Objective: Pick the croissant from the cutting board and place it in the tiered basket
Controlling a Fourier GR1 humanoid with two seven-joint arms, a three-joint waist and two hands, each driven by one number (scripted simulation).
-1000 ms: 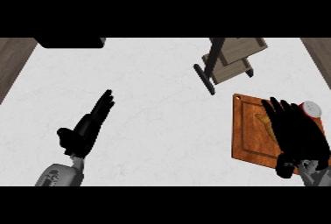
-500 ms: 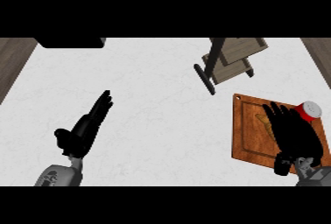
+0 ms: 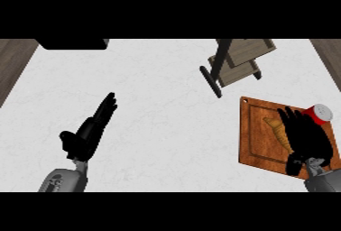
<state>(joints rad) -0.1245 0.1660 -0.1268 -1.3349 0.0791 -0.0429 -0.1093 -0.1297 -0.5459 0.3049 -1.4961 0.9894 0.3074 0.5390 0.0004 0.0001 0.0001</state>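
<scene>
On the cutting board [image 3: 256, 149], near its middle: croissant [image 3: 277, 129], partly under the straight, spread fingers of the right hand [image 3: 307, 142]. At lower left, left hand [image 3: 86, 133], open, fingers straight. Well apart, farther back: tiered basket [image 3: 240, 63]. At the board's right edge, red can [image 3: 321, 113], no readable writing.

The table [image 3: 160, 90] before me has a white, lightly marbled top, with a strip of brown wood along its left and right edges. On my right side the wooden cutting board [image 3: 256, 140] lies flat on it. Beyond the board, at the far edge, stands the tiered basket [image 3: 240, 63]. A black box [image 3: 72, 43] sits at the far left. A red can [image 3: 320, 113] is at the board's far right corner; whether it stands on the board or just beside it, I cannot tell.
</scene>
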